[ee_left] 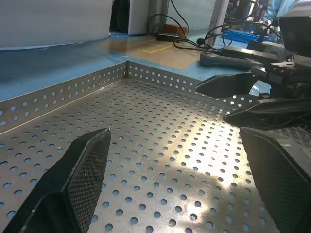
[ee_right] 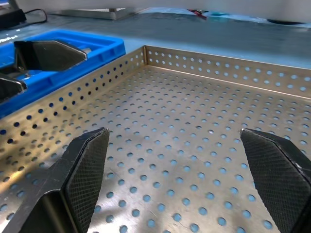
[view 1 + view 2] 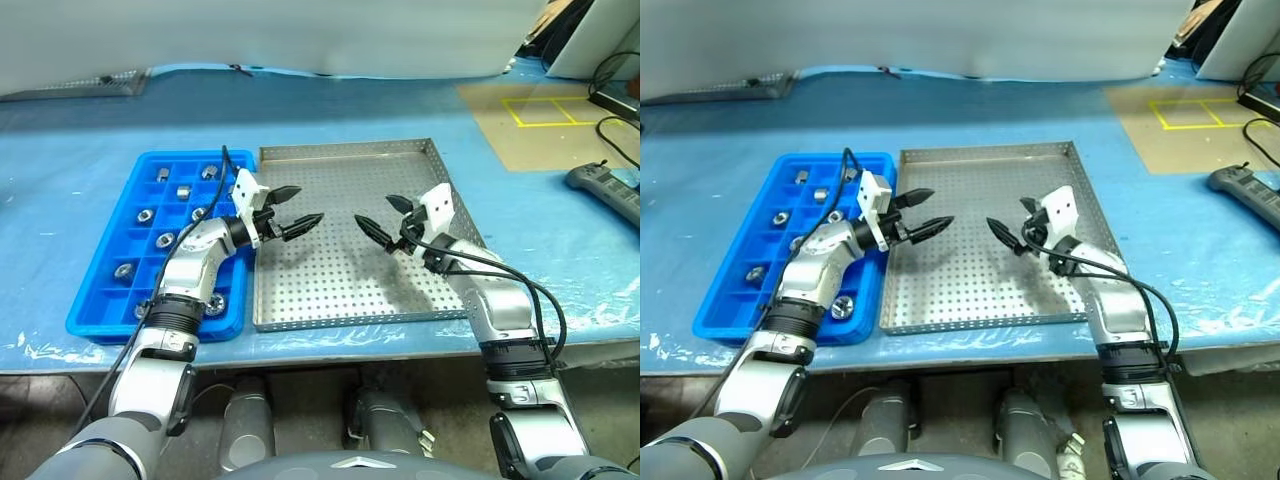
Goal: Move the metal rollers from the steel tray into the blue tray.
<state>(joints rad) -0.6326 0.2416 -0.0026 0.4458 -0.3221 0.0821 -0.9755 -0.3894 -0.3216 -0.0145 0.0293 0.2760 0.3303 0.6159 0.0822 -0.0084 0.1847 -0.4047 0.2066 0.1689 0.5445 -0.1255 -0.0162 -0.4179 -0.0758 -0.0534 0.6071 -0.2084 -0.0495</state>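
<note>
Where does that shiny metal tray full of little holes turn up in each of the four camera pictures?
Left eye view: the steel tray lies mid-picture, right of the blue tray.
Right eye view: steel tray again central, beside the blue tray.
Left wrist view: its holed floor spreads across the picture under the fingers.
Right wrist view: its floor and rim, with the blue tray beyond.
Shared landmark: the tray's perforated corner rim.

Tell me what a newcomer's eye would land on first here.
Two open black hands face each other above the steel tray: the left hand near its left rim, the right hand toward the middle. The tray's perforated floor looks bare, while metal rollers sit scattered in the compartments of the blue tray beside it.
</note>
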